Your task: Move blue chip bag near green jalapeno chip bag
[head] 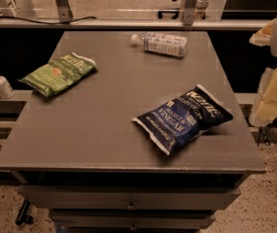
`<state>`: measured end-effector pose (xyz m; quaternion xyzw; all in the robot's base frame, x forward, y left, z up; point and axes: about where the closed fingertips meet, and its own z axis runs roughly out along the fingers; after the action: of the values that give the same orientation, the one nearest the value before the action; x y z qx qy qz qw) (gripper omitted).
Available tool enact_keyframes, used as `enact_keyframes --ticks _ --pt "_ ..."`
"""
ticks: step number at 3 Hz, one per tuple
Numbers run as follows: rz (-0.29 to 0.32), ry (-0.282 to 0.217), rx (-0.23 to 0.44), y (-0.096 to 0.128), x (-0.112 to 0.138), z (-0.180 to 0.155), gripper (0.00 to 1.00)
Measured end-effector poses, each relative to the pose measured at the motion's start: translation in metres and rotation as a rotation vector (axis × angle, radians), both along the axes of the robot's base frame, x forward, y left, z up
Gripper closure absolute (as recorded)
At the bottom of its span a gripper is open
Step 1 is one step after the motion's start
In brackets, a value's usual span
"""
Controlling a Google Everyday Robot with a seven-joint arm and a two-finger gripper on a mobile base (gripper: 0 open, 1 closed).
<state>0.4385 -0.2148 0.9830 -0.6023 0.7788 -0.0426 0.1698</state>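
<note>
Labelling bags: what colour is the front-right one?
Dark navy bag, white lettering; camera view. Claw at the right edge.

The blue chip bag [182, 119] reads "VINEGAR" in white; the gripper [270, 101] hangs at the right edge.

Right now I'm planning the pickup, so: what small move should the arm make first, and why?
Probably bring the tool, blurred at the view's right edge, across and over the blue chip bag. That bag lies untouched near the front right of the table, while the green jalapeno chip bag sits far off at the left edge, so a grasp must come first.
</note>
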Motion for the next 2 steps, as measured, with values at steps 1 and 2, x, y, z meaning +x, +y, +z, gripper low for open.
enact_keyframes --ticks 1,2 --pt "0.002 -0.011 0.007 0.002 0.000 0.000 0.00" --pt "0.014 -0.012 0.041 0.011 -0.001 -0.020 0.00"
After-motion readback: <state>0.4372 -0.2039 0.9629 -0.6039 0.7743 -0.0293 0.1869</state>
